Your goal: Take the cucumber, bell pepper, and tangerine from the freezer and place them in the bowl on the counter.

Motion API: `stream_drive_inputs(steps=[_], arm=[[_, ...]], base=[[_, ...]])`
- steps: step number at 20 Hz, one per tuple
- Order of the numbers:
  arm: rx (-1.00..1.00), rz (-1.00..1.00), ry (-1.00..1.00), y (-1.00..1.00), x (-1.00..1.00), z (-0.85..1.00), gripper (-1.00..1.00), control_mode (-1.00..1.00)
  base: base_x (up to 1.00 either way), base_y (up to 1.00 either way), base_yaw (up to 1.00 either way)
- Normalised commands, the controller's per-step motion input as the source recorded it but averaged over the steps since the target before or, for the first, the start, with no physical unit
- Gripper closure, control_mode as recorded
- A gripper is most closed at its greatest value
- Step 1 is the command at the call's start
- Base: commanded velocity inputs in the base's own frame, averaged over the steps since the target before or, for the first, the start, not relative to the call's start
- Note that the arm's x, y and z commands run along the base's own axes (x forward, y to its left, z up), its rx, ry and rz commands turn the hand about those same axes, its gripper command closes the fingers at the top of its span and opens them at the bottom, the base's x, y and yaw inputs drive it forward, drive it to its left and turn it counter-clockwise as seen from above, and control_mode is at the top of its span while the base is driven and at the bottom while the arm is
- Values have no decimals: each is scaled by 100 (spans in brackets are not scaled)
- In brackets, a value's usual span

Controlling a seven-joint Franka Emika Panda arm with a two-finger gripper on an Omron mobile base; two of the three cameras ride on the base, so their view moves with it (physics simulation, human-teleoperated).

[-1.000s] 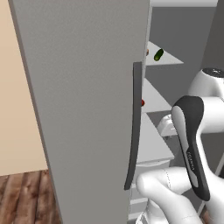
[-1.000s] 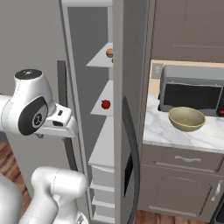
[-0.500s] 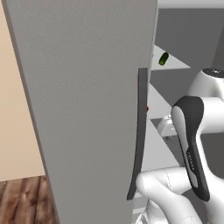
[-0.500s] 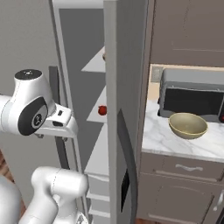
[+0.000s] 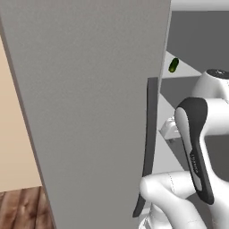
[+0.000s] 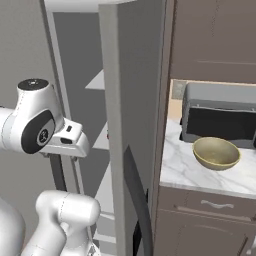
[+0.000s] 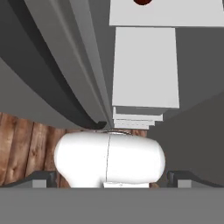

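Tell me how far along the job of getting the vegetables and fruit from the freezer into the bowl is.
Early stage. Done: the freezer door stands open, shelves exposed. In hand: nothing; the gripper is open and empty, looking along the shelves. Left: everything. The cucumber lies on an upper shelf, the bell pepper sits on a shelf, and the bowl on the counter holds nothing.

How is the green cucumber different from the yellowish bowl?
The cucumber is dark green and slim; the bowl is pale yellow-olive, round and wide. The cucumber lies on a shelf inside the freezer; the bowl stands outside on the marble counter, before the microwave. The cucumber looks solid; the bowl is hollow and empty. Both have smooth, rounded shapes.
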Motion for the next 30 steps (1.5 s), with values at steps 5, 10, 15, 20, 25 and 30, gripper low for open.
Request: stream_drive_inputs(steps=[5, 10, 15, 20, 25, 30], arm=[[0, 0, 0, 0, 0, 0, -100, 100], [0, 0, 0, 0, 0, 0, -100, 100], [0, 0, 0, 0, 0, 0, -100, 100], [0, 0, 0, 0, 0, 0, -100, 100], [0, 0, 0, 0, 0, 0, -100, 100], [0, 0, 0, 0, 0, 0, -100, 100]], base=[[38, -48, -1], [28, -70, 0], [2, -59, -4], [0, -41, -13], [0, -32, -17], [0, -29, -22]])
